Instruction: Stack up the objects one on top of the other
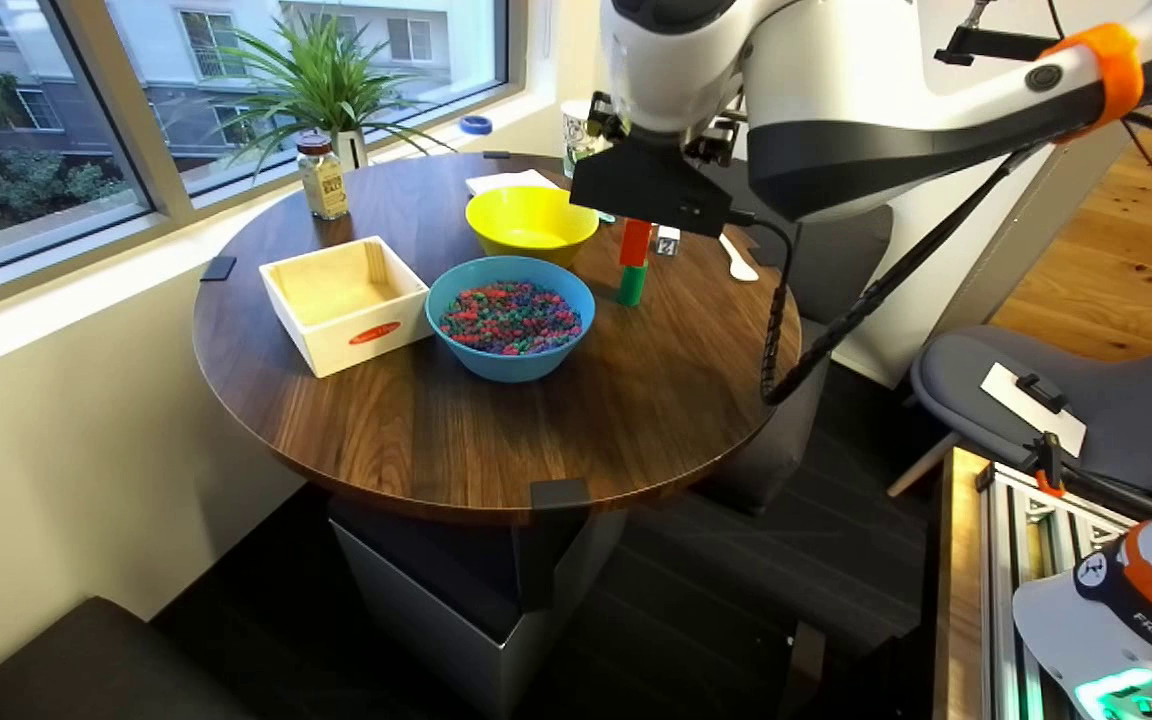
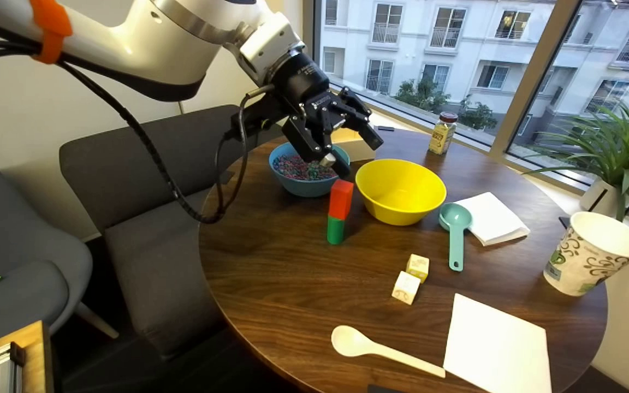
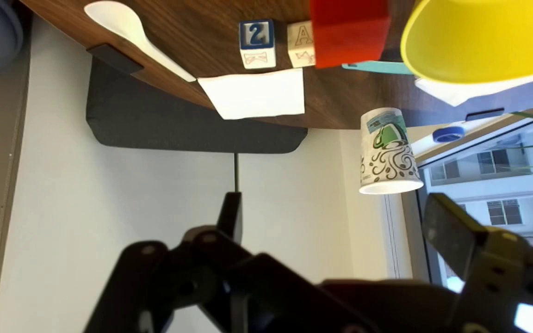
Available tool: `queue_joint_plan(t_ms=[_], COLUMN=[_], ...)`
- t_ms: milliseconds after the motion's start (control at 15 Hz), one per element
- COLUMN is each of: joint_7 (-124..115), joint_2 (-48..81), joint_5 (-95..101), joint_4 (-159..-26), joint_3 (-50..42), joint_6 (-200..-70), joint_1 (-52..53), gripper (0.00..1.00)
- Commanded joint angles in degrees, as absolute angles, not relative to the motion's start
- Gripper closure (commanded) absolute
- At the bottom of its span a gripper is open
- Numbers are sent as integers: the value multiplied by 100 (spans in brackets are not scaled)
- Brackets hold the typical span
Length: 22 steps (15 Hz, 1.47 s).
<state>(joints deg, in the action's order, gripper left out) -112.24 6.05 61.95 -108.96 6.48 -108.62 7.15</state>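
- In an exterior view, the red block (image 2: 340, 200) is supported upright on the green block (image 2: 335, 231), which is stood on the table (image 2: 271, 295), left of the middle.
- Above the red block, and apart from it, the gripper (image 2: 357, 156) is shown with its jaws spread wide.
- Farther back on the left, the blue bowl (image 2: 298, 187), in which coloured bits (image 2: 303, 168) are held, is partly covered by the gripper; to its right the yellow bowl (image 2: 388, 214) is seated.
- On the right, the napkin (image 2: 494, 221) is partly overlapped in view by the scoop (image 2: 456, 240); the cup (image 2: 585, 262) is placed upright near the right edge.
- Nearer, two cubes (image 2: 405, 287) are set just beside each other; nearest of all, the spoon (image 2: 377, 348) is laid with its handle end by the sheet (image 2: 500, 344).
- In an exterior view, the box (image 1: 356, 345) is placed left of the blue bowl, with the jar (image 1: 324, 180) farther back and the plant (image 1: 331, 95) at the far side; both blocks are seen right of the blue bowl, and the jaws are hidden.
- In the wrist view, where the scene appears upside down, the jaws are seen well apart; the red block is located clear of them, between the cubes and the yellow bowl.
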Motion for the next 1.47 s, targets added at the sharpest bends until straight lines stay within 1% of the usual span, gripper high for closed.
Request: queue_joint_plan(t_ms=[0, 200, 400, 667, 733, 800, 867, 1067, 1333, 1400], joint_7=[-10716, -10128, -9182, -8059, -7975, -8245, -8203, -8202, -8194, -7907], joint_2=[150, -160, -387, -560, -534, -504, -411, -415, -398, -430], joint_5=[5345, 4453, 3209, 1865, 1644, 1865, 2006, 2004, 2161, 1971], joint_4=[-11136, -11333, -11560, -11740, -11683, -11659, -11544, -11555, -11609, -11721], joint_3=[495, 295, 104, -53, -75, -74, -23, -56, -79, -159], joint_6=[-11780, -12644, -13070, -12847, -12494, -12159, -12520, -12245, -12279, -12462], joint_1=[442, 231, 80, -55, -89, -158, -133, -200, -236, -276], gripper=[0, 0, 0, 0, 0, 0, 0, 0, 0, 0])
